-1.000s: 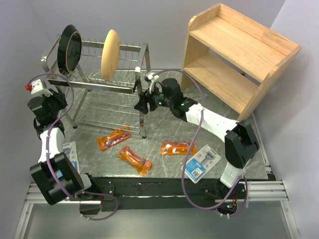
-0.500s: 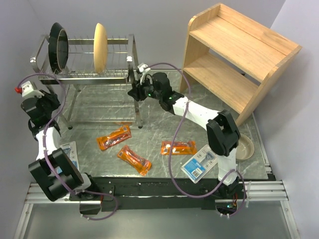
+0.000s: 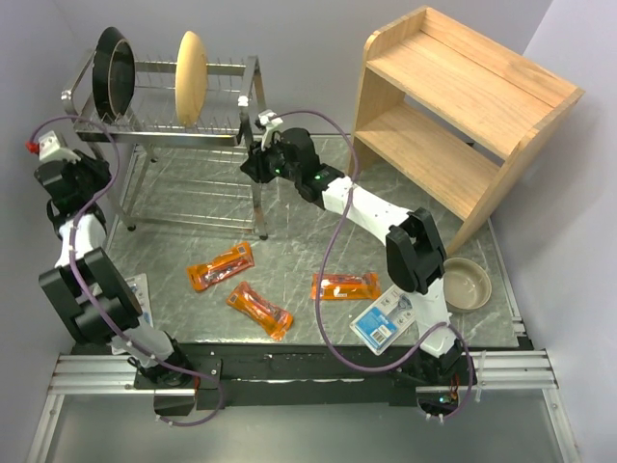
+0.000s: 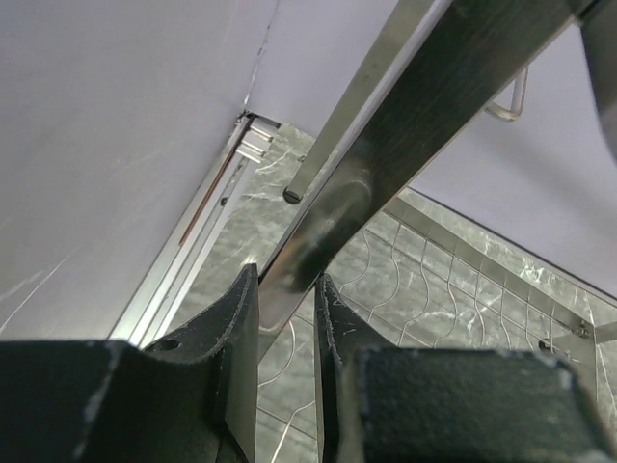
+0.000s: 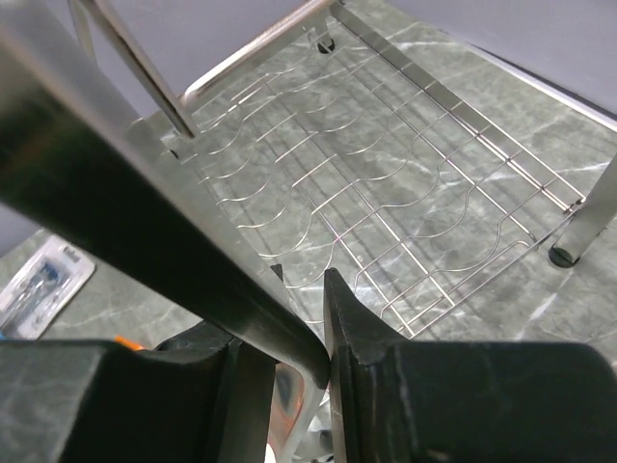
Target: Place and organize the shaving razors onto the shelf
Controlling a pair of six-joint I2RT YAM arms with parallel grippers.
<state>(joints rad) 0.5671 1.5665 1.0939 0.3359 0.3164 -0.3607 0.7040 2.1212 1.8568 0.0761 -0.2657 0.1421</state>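
Observation:
Three orange razor packets [image 3: 220, 265] [image 3: 258, 309] [image 3: 344, 285] lie on the marble table in front of the arms. One blue-and-white blister card [image 3: 388, 315] lies at the front right. Another [image 3: 137, 292] lies at the front left, partly behind the left arm, and shows in the right wrist view [image 5: 39, 285]. The wooden shelf [image 3: 463, 106] stands at the back right with both tiers bare. My left gripper [image 3: 89, 178] [image 4: 286, 285] is shut on a chrome leg of the dish rack [image 4: 405, 106]. My right gripper [image 3: 253, 166] [image 5: 304, 289] is shut on the rack's front right post [image 5: 125, 212].
The chrome wire dish rack [image 3: 183, 138] stands at the back left, holding a black pan [image 3: 111, 63] and a tan plate [image 3: 190, 75]. A beige bowl [image 3: 467, 283] sits at the right, in front of the shelf. Grey walls close in at the left and back.
Both arms have shifted the dish rack left and back, away from the shelf. The right arm has stretched out after it, uncovering the bowl. The razors have not moved.

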